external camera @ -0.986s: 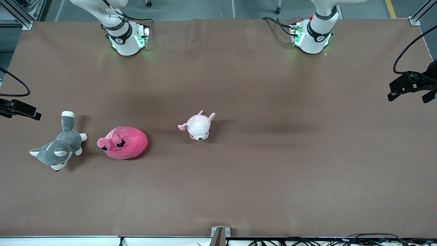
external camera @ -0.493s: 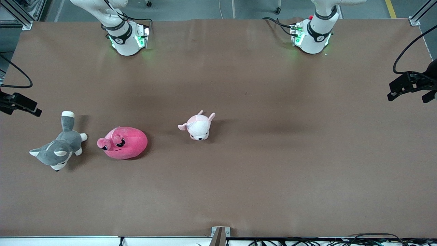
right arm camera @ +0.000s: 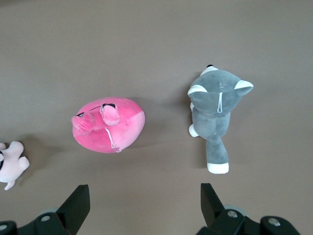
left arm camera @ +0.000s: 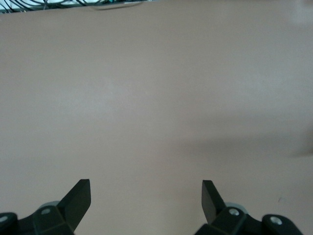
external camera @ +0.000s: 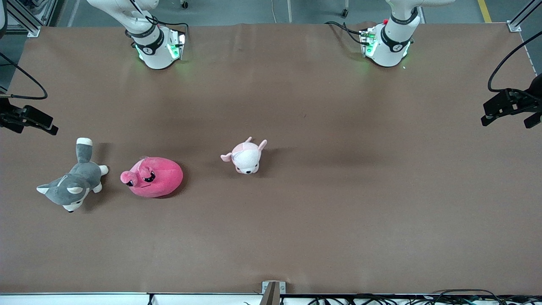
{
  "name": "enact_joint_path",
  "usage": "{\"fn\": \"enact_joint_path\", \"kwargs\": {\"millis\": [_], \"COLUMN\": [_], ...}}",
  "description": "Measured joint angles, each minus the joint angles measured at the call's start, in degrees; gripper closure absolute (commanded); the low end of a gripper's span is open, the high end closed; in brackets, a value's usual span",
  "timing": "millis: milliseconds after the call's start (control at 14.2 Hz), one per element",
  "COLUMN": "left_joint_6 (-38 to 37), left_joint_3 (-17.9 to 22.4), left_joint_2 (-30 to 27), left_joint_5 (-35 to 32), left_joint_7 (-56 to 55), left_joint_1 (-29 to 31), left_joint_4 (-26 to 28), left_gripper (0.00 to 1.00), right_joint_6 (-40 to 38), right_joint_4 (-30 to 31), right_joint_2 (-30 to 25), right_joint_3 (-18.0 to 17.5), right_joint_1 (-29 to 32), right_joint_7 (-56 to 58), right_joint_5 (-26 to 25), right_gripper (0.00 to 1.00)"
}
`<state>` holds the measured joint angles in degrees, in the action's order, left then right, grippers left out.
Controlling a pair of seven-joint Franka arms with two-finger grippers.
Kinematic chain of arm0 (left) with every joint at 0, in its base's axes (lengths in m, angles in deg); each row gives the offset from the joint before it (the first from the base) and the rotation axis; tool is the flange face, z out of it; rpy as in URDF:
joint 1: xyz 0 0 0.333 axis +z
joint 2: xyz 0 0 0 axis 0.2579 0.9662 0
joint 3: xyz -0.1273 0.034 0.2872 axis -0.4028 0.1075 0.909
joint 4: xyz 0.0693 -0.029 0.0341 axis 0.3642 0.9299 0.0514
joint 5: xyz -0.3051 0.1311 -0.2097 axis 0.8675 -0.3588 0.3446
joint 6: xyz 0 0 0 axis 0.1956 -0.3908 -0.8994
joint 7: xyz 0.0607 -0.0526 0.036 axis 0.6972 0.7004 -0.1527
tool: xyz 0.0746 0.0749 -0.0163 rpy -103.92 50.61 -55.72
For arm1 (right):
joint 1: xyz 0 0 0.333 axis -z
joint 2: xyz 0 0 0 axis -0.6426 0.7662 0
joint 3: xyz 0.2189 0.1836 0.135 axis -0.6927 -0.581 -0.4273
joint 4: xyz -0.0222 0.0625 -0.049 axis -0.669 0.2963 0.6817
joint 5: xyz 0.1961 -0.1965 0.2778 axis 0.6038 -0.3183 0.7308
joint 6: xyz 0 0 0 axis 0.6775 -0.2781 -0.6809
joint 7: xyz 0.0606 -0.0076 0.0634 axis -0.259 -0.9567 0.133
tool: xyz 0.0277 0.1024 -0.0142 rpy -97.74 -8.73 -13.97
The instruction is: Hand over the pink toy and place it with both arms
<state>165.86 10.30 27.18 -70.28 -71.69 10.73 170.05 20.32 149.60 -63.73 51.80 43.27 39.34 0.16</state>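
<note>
Piglet plush (right arm camera: 11,164) cut by right wrist view's edge, both tools' bases cropped

You can't read any words, numbers or signs here: the small round marks on the black bands of the arm bases (external camera: 146,50) are too tiny to make out, and the toys and the brown table (external camera: 296,212) carry no writing.

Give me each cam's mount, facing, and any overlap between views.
Front: high across the table, facing the arm bases; shows pink toy, right gripper, left gripper.
Left wrist: on the left arm, looking down at bare table; open fingers show.
Right wrist: on the right arm, looking down; open fingers show.
Shared by front and right wrist: pink toy, grey husky plush, piglet plush.
</note>
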Motion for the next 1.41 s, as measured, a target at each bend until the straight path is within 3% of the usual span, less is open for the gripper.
{"fn": "enact_joint_path", "kwargs": {"millis": [423,1408], "left_joint_6": [-0.22,-4.15], "left_joint_3": [0.0,-0.03], "left_joint_2": [-2.97,-2.44], "left_joint_5": [0.0,2.37], "left_joint_7": [-0.16,-2.3], "left_joint_1": [0.0,-0.02], "left_joint_4": [4.64,5.04], "left_gripper": [0.0,0.0], "right_joint_6": [0.21,0.74], "right_joint_4": [1.23,3.64], "right_joint_2": [-0.56,-1.94], "right_joint_3": [-0.1,0.14], "right_joint_1": [-1.09,-1.08], "right_joint_7": [0.03,0.02], "right_joint_5": [-1.65,-1.65], "right_gripper": [0.0,0.0]}}
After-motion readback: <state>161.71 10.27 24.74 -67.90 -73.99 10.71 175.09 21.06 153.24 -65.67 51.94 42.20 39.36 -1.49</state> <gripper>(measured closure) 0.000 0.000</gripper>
